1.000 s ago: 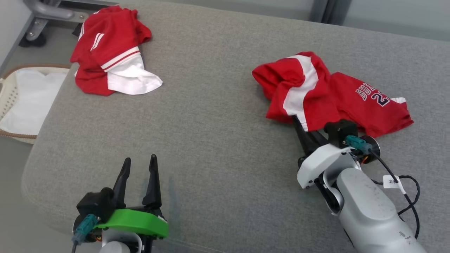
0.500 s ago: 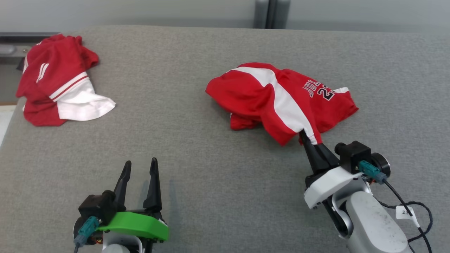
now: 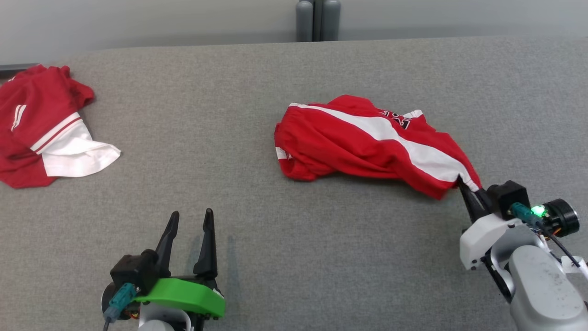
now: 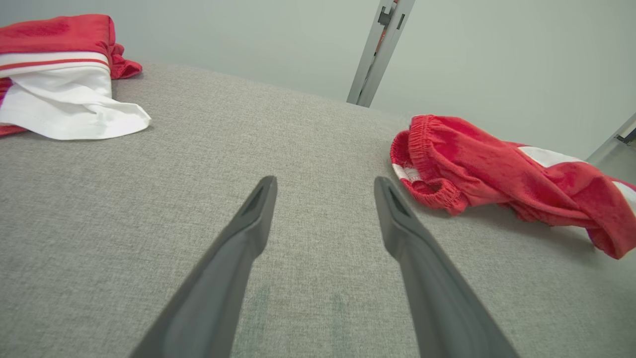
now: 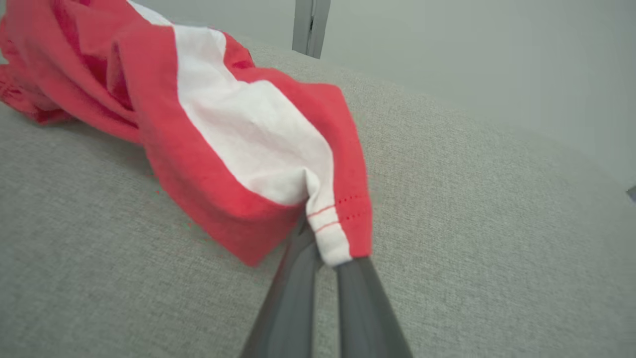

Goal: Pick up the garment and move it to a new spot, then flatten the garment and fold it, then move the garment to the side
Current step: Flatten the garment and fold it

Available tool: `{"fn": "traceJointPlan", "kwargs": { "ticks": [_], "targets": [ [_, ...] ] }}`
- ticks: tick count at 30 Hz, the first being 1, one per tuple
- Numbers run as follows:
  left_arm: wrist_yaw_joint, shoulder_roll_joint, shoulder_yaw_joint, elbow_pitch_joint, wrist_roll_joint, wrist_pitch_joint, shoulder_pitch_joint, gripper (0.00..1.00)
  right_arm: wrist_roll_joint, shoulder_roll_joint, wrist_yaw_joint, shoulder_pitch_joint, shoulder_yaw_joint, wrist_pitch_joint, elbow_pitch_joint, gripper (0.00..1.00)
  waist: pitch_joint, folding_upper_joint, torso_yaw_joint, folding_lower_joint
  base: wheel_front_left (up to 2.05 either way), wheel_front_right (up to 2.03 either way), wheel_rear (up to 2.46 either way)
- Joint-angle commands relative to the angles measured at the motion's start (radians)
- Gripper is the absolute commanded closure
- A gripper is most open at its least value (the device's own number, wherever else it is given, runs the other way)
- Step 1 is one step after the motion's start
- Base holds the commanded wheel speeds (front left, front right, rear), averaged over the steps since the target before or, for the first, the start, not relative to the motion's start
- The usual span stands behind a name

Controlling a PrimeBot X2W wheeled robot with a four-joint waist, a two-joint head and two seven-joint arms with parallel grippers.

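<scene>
red-white jersey shorts (image 3: 367, 142) crumpled on grey woven bench (image 3: 275, 257) | right gripper (image 3: 462, 182) jaws clamped its hem | left gripper (image 3: 192, 214) jaws apart, empty

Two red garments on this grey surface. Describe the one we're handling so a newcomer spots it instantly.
On the grey padded surface, look right of centre, far from the red-and-white garment at the left edge. The red shorts lie there crumpled. One broad white stripe runs along them to the hem pinched in the right gripper.

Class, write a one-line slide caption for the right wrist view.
Right tool shut on the hem of the red-and-white garment, which trails across the grey cushion.
</scene>
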Motion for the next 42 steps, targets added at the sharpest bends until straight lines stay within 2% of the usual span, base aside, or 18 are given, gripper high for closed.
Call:
{"fn": "traceJointPlan", "kwargs": {
  "ticks": [1, 4, 9, 10, 11, 12, 13, 20, 28, 35, 42],
  "targets": [
    [-0.005, 0.003, -0.002, 0.003, 0.01, 0.001, -0.01, 0.0, -0.002, -0.001, -0.001, -0.015, -0.014, -0.01, 0.019, 1.0, 0.0, -0.0001, 0.002, 0.0, 0.0, 0.0, 0.0],
    [-0.006, 0.003, -0.005, 0.004, 0.011, 0.001, -0.008, 0.0, -0.039, -0.031, -0.001, -0.042, -0.045, -0.019, 0.071, 1.0, -0.001, -0.0001, 0.007, 0.0, 0.0, 0.0, 0.0],
    [-0.006, 0.003, -0.008, 0.007, 0.012, 0.001, -0.007, 0.0, -0.074, -0.032, -0.001, -0.088, -0.079, -0.035, 0.166, 1.0, -0.004, -0.0001, 0.014, 0.0, 0.0, 0.0, 0.0],
    [-0.006, 0.003, -0.008, 0.007, 0.012, 0.001, -0.006, 0.0, -0.082, -0.033, -0.001, -0.095, -0.083, -0.039, 0.184, 0.93, -0.005, -0.0001, 0.015, 0.0, 0.0, 0.0, 0.0],
    [-0.006, 0.003, -0.009, 0.006, 0.012, 0.001, -0.005, 0.0, -0.09, -0.032, -0.001, -0.101, -0.088, -0.043, 0.197, 0.82, -0.006, -0.0001, 0.016, 0.0, 0.0, 0.0, 0.0],
    [-0.005, 0.003, -0.009, 0.006, 0.011, 0.001, -0.003, 0.0, -0.098, -0.031, -0.001, -0.107, -0.094, -0.046, 0.21, 0.46, -0.007, -0.0001, 0.017, 0.0, 0.0, 0.0, 0.0],
    [-0.004, 0.003, -0.009, 0.005, 0.011, 0.001, -0.002, 0.0, -0.102, -0.03, -0.001, -0.109, -0.1, -0.048, 0.218, 0.0, -0.008, -0.0001, 0.017, 0.0, 0.0, 0.0, 0.0],
    [0.003, 0.003, 0.001, -0.001, 0.007, 0.001, 0.005, 0.0, -0.118, -0.03, -0.001, -0.083, -0.164, -0.053, 0.224, 0.0, -0.021, -0.0001, 0.004, 0.0, 0.0, 0.0, 0.0],
    [0.001, 0.003, 0.002, -0.014, 0.011, 0.001, 0.006, 0.0, -0.113, -0.008, -0.001, -0.026, -0.224, -0.054, 0.098, 0.0, -0.052, -0.0001, -0.023, 0.0, 0.0, 0.0, 0.0],
    [-0.004, 0.003, -0.008, -0.015, 0.014, 0.001, -0.015, 0.0, -0.096, 0.066, -0.001, 0.033, -0.221, -0.053, -0.055, 0.0, -0.09, -0.0001, -0.035, 0.0, 0.0, 0.0, 0.0],
    [-0.003, 0.003, -0.009, -0.017, 0.009, 0.001, 0.007, 0.0, -0.073, 0.129, -0.001, 0.095, -0.185, -0.053, -0.155, 0.0, -0.12, -0.0001, -0.034, 0.0, 0.0, 0.0, 0.0]
  ]
}}
